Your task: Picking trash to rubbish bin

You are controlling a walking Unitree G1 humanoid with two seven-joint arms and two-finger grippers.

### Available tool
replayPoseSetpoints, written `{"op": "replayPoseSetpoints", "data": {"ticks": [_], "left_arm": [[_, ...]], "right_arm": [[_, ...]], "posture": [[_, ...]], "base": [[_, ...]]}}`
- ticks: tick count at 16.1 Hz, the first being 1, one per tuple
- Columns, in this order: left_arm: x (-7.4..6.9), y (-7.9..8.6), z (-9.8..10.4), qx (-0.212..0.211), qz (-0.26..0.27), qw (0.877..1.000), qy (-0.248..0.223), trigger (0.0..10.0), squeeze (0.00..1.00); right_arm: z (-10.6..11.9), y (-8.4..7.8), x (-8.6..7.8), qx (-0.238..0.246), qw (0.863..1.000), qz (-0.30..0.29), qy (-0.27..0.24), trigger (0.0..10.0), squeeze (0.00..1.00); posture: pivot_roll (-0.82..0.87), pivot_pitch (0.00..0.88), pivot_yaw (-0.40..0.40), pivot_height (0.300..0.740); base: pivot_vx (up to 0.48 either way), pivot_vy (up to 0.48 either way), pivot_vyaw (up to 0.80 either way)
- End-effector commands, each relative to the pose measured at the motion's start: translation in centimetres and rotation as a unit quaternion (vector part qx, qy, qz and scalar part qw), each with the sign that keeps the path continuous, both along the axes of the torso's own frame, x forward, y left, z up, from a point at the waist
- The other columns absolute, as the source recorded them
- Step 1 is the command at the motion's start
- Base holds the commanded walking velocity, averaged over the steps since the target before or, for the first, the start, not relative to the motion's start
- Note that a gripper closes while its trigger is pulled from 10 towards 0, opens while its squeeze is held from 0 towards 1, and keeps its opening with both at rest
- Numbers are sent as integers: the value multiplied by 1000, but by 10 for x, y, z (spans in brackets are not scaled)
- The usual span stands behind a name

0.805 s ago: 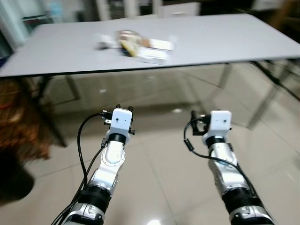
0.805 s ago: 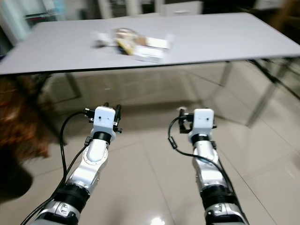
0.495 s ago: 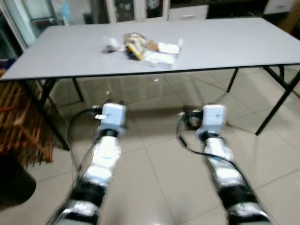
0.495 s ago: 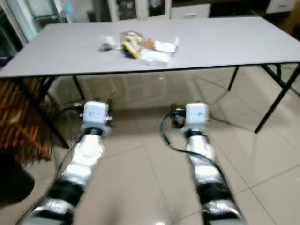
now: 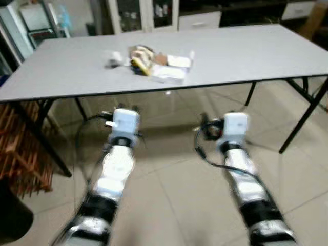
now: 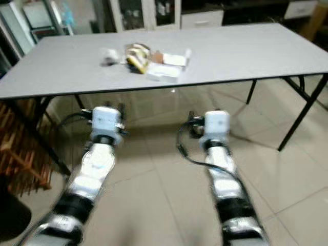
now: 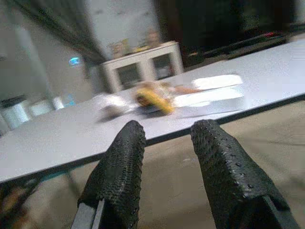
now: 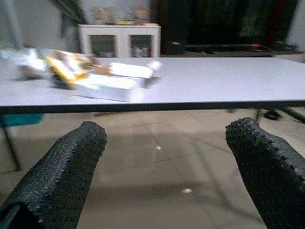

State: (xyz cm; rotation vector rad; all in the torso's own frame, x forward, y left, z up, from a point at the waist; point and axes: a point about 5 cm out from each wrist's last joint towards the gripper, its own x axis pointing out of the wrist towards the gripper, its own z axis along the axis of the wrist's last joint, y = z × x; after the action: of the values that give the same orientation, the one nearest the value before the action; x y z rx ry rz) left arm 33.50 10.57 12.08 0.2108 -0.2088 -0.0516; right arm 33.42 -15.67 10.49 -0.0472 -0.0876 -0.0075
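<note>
A small pile of trash (image 5: 154,62) lies on the grey table (image 5: 246,51), left of its middle: a yellow wrapper (image 5: 138,55), flat white boxes (image 5: 169,74) and a crumpled white piece (image 5: 111,60). Both silver arms reach forward in front of the table's front edge, short of the pile. In the left wrist view my left gripper (image 7: 167,143) is open by a narrow gap, empty, with the trash (image 7: 190,95) ahead. In the right wrist view my right gripper (image 8: 167,148) is wide open and empty, facing the same trash (image 8: 100,76).
Black table legs (image 5: 300,120) stand at the right and left. A brown wooden rack (image 5: 20,154) is at the left, with a dark round object (image 5: 10,220) on the tiled floor below it. White cabinets (image 5: 143,13) stand behind the table.
The camera has shifted, so more of the table and room shows, with some blur. Both arms stay held out in front with empty grippers.
</note>
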Motion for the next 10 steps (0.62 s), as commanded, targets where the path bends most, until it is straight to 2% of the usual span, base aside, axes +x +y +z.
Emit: {"op": "replayPoseSetpoints", "data": {"ticks": [1, 6, 10], "left_arm": [[3, 10, 6, 7, 11, 1000, -8, 10000, 0], [6, 13, 5, 5, 18, 1000, -3, 10000, 0], [5, 11, 5, 5, 7, 1000, -9, 10000, 0]], "right_arm": [[5, 8, 3, 4, 1000, 8, -6, 10000, 0], [7, 8, 6, 9, 1000, 5, -7, 10000, 0], [3, 11, 4, 9, 1000, 11, -2, 10000, 0]], "posture": [[-12, 0, 34, 740], [5, 0, 41, 740], [26, 0, 50, 740]], "base": [[379, 0, 0], [369, 0, 0], [0, 0, 0]]}}
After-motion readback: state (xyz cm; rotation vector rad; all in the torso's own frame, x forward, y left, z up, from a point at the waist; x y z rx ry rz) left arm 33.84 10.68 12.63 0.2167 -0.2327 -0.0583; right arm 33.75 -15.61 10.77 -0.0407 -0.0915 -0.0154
